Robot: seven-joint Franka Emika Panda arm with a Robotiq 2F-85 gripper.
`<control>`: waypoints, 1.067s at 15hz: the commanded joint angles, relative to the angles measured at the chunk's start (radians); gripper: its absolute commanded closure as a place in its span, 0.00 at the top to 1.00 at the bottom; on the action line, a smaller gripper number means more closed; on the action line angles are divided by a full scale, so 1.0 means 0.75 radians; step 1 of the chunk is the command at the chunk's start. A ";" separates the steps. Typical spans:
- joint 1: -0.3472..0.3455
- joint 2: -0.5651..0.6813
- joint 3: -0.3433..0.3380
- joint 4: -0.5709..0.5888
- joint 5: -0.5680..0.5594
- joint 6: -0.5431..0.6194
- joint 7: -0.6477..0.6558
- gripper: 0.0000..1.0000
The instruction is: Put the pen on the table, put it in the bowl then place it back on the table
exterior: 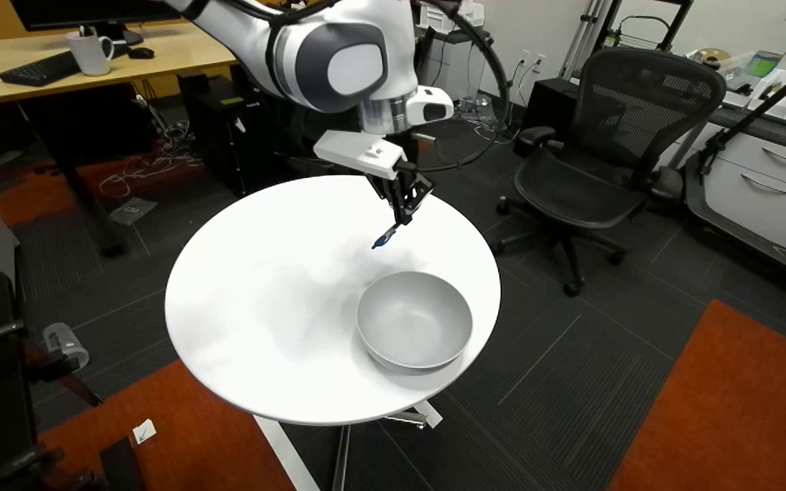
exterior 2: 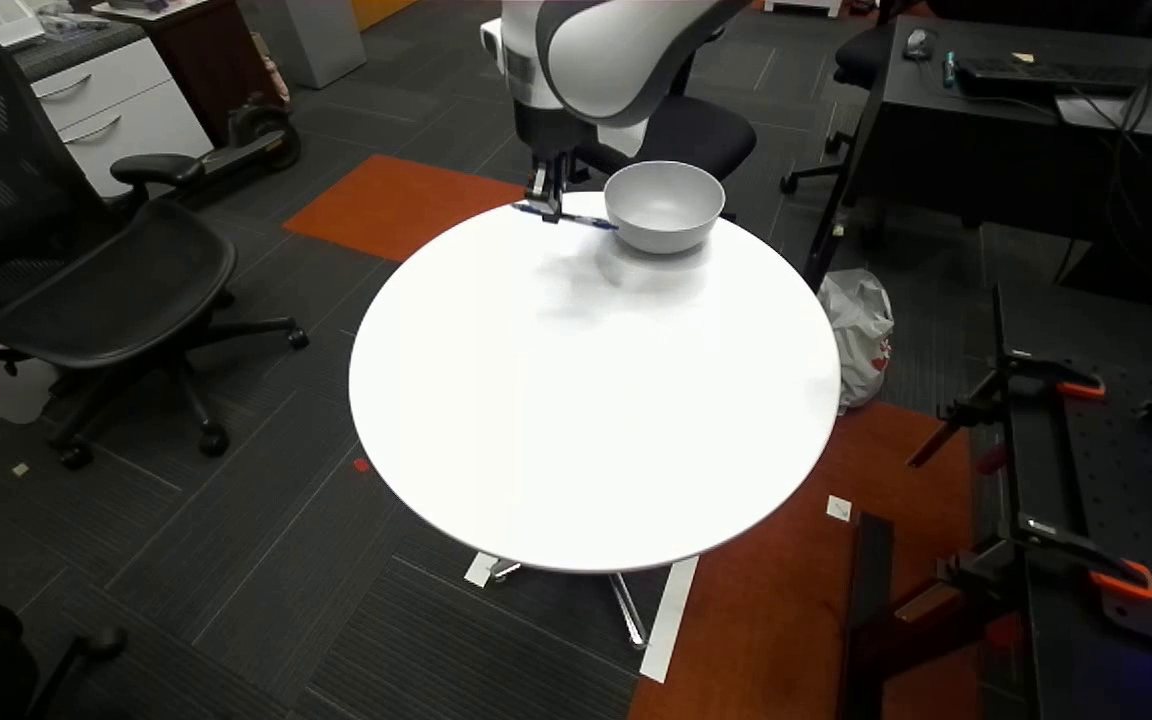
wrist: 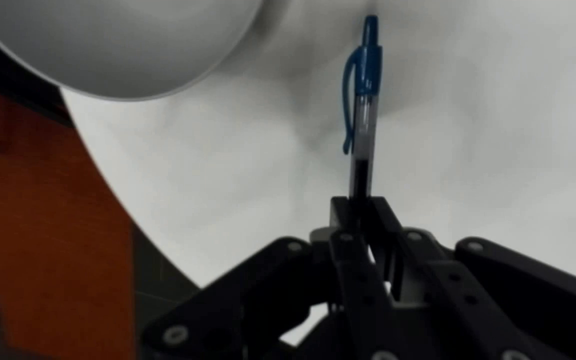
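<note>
My gripper (wrist: 360, 210), jaws clamped on the blue pen (wrist: 366, 107) over the white table (wrist: 208, 175), points the pen's long axis toward the far side in the wrist view, with the grey bowl (wrist: 128, 65) far and to the left.

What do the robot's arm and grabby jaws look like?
The arm is white and rounded, with a dark grey ring and a shiny silver band. A thick black cable loops beside it. The jaws are black, with jointed bars and round grey bolts.
</note>
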 commanded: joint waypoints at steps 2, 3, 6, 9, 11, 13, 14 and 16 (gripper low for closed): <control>-0.037 -0.170 -0.038 -0.108 -0.028 -0.038 0.074 0.03; -0.048 -0.187 -0.046 -0.116 -0.030 -0.046 0.071 0.03; -0.103 -0.222 -0.051 -0.141 -0.034 -0.101 -0.001 0.03; -0.161 -0.225 -0.042 -0.150 -0.037 -0.151 -0.095 0.03; -0.195 -0.205 -0.037 -0.144 -0.041 -0.156 -0.170 0.03; -0.220 -0.198 -0.036 -0.149 -0.040 -0.152 -0.219 0.03; -0.226 -0.196 -0.037 -0.152 -0.040 -0.151 -0.229 0.08; -0.236 -0.197 -0.038 -0.158 -0.043 -0.156 -0.250 0.40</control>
